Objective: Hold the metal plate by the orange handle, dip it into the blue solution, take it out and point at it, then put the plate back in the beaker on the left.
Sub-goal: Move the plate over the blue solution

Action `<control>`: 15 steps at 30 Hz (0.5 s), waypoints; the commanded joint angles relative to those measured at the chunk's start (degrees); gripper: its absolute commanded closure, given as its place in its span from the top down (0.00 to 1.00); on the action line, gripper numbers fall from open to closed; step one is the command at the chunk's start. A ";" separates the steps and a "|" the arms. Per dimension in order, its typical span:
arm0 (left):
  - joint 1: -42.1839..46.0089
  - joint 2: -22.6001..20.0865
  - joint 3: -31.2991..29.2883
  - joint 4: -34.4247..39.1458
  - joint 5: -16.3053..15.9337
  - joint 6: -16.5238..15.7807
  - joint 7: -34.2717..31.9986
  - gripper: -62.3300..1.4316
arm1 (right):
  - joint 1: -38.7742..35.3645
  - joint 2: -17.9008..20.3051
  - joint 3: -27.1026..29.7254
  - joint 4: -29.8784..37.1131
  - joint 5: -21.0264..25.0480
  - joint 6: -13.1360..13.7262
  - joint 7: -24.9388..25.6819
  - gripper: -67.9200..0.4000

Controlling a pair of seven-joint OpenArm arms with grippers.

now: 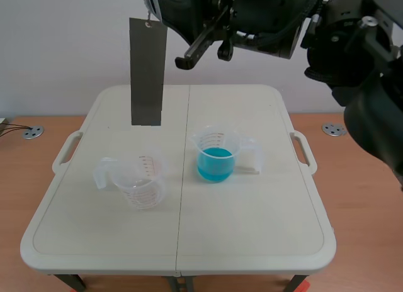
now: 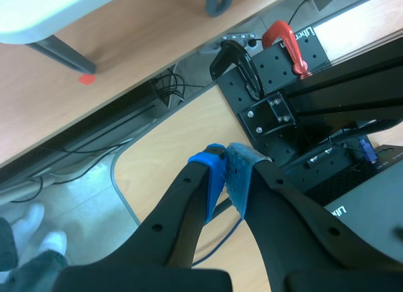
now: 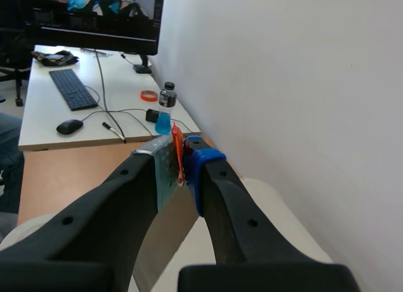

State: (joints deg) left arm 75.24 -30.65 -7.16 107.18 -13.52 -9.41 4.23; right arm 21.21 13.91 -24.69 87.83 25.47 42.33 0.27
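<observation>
Right jaws clenched on the orange handle (image 3: 178,155), which is pinched between my two pads (image 3: 204,169). The plate (image 1: 148,72) hangs upright from it, high over the table (image 1: 264,241) and touching nothing (lower edge over the back-left part, up behind the empty beaker (image 1: 140,182)).

Both beakers stand on the table, well below the plate:
- empty beaker – left of the centre seam, handle pointing left
- blue beaker (image 1: 216,155) – just right of the seam, about half full of solution

Left jaws closed on nothing, pads (image 2: 214,175) pressed together. They point down off the table, at the floor (image 2: 157,153) and a black base plate (image 2: 296,84) with a red clamp (image 2: 286,43) (table leg off to one side).
</observation>
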 commanded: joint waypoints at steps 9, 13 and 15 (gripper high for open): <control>-8.98 -7.85 -0.04 0.72 -0.48 -0.20 -2.05 0.04 | 0.33 3.87 7.52 0.52 2.67 0.39 -1.66 0.02; -16.96 -9.57 0.00 0.72 -1.09 -0.42 -1.51 0.04 | 0.28 5.99 9.14 0.52 4.55 0.39 -1.70 0.02; -21.42 -10.47 0.22 0.70 -1.95 -0.57 -0.59 0.04 | 0.15 6.82 9.81 0.52 5.29 0.39 -1.77 0.02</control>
State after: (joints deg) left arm 54.87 -40.71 -7.16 107.13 -14.68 -9.96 3.99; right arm 20.27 20.21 -15.40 87.81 29.69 42.33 -2.48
